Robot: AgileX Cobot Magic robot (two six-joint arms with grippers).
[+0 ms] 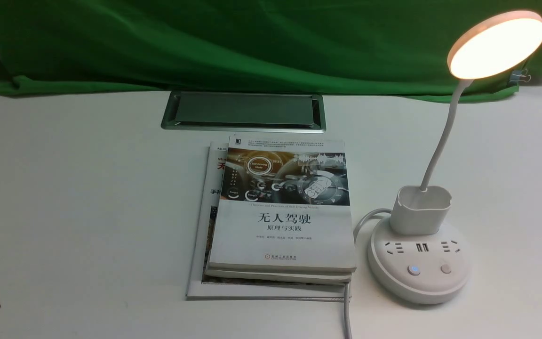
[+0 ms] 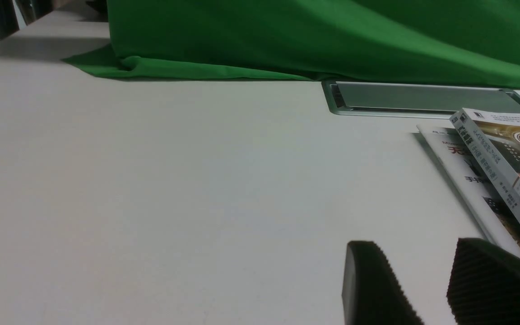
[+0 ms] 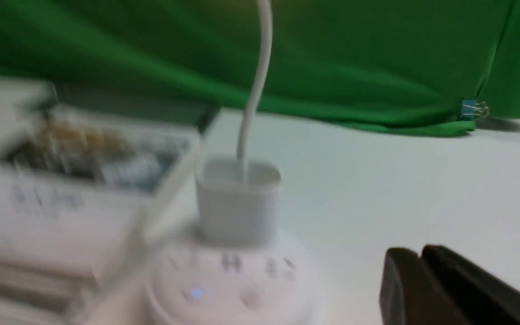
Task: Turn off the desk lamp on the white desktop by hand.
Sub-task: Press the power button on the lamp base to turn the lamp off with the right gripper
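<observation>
The white desk lamp (image 1: 442,136) is glowing bright, standing upright on its round bottom on the flat white desktop (image 1: 87,197).

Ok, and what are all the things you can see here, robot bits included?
Desk lamp: one, white, lit, on the right side of the desktop
Desktop: one, white, under everything
Books: a stack of several, mostly white covers, middle
Cable hatch: one, grey, behind the books
Cable: grey, between books and lamp
Cloth: green, along the back
Binder clip: one, blue, on the cloth, far right
Left gripper: one, black, jaws apart
Right gripper: one, dark, jaws together
</observation>
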